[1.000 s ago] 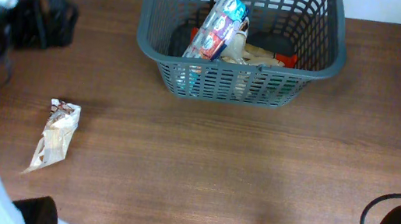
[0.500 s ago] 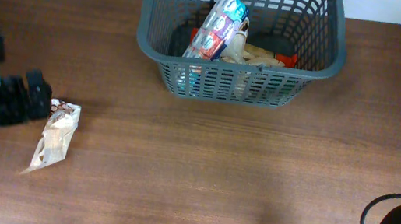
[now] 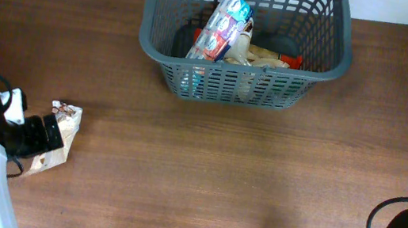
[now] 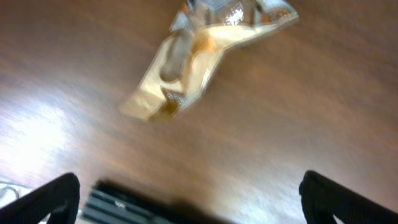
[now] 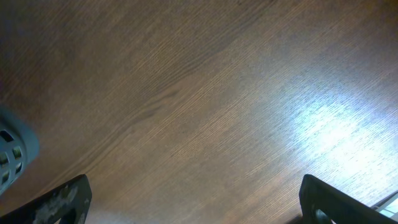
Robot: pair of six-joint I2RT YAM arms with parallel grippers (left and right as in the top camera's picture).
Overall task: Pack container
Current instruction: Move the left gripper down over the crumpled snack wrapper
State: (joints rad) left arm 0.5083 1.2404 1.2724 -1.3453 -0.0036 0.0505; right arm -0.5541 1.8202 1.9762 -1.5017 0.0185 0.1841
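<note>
Front-left of the large dark grey lattice-sided plastic basket (image 3: 243,66), the left pincer (image 4: 189,186) is hovering, jaws apart, over a crinkled tan snack packet (image 4: 186,68), seemingly lining up a pick. The basket, on the brown wooden bench (image 3: 219,180), is holding a tilted blue-and-red packet (image 3: 220,24) and pale wrappers (image 3: 264,57). Front-right of it, the right pincer (image 5: 196,186) is idling, spread and empty.

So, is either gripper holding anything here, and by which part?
Nothing is held. The left gripper and right gripper are both open; the snack packet lies on the table beyond the left one.
</note>
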